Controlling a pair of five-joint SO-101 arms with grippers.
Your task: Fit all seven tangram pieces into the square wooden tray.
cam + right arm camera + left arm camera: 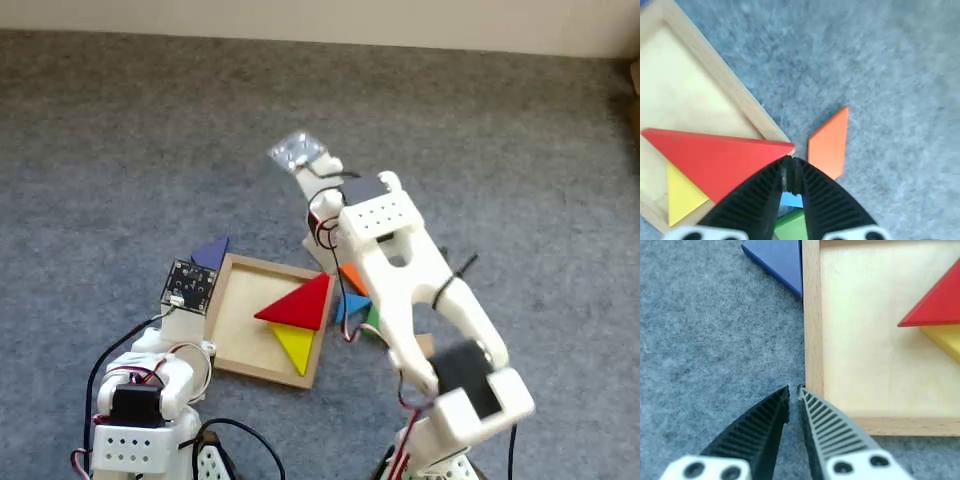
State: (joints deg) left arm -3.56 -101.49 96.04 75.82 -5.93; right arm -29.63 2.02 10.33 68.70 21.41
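My left hand (pixel 793 390) is clenched, empty, beside the tray (pixel 811 340). My right hand (pixel 791 161) is clenched by its corner. The red triangle (pixel 715 155) and yellow triangle (pixel 682 195) lie in the tray, and the orange piece (pixel 829 147) lies outside.

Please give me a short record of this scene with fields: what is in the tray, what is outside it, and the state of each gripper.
tray: holds red triangle, one tip over the rim, and yellow triangle
outside: dark blue piece, orange piece, light blue piece, green piece
left gripper: shut, over the carpet beside the tray
right gripper: shut, at the red triangle's tip
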